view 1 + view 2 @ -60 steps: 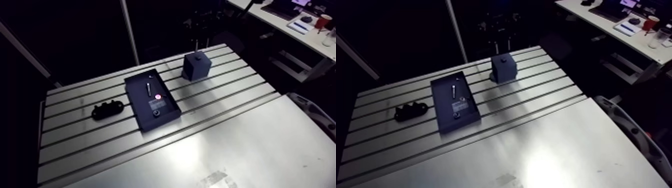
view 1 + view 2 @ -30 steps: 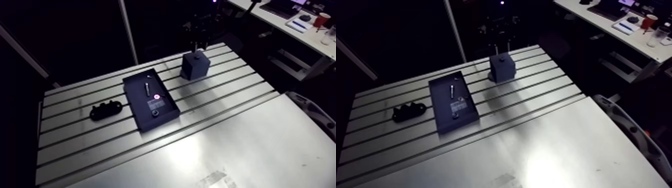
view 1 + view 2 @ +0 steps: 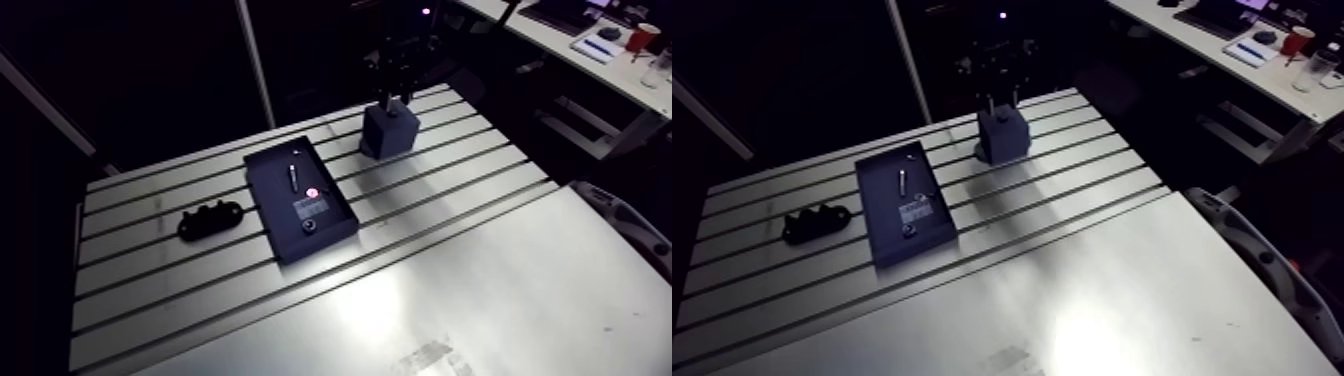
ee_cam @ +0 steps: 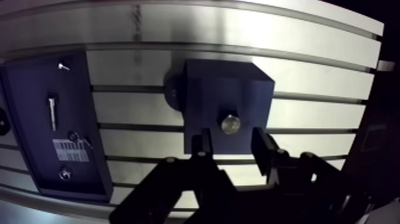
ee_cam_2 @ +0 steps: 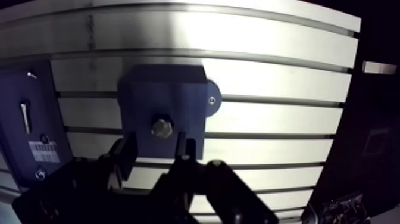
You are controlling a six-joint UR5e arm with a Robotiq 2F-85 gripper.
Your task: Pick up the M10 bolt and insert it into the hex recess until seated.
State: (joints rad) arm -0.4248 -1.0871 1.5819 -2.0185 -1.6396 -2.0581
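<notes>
- The table (image 3: 480,260) is a slotted metal plate. In the arm view its near half is bare and gives the widest free room.
- A dark block (image 3: 390,135) stands close to the table's far edge, towards one far corner. Little table surface lies beyond it on those two sides.
- A black tray (image 3: 275,205) lies flat near the middle of the table, well apart from the block. Bare slotted surface separates the two.
- The tray holds a pin (image 4: 52,111), a label and a few small parts too small to identify.
- A small black bracket (image 3: 211,218) lies on the table on the tray's other side, away from the block and clear of the tray.
- The bolt (image 4: 230,124) sits in the top face of the block, head up. Only the head is visible.
- The gripper (image 4: 233,145) hangs directly above the block. In the wrist view the bolt head lies just ahead of the gap between its fingers (image 4: 205,146).
- The fingers are spread wider than the bolt head and grasp nothing. A gap shows on each side of the head, with no visible contact with bolt or block.
</notes>
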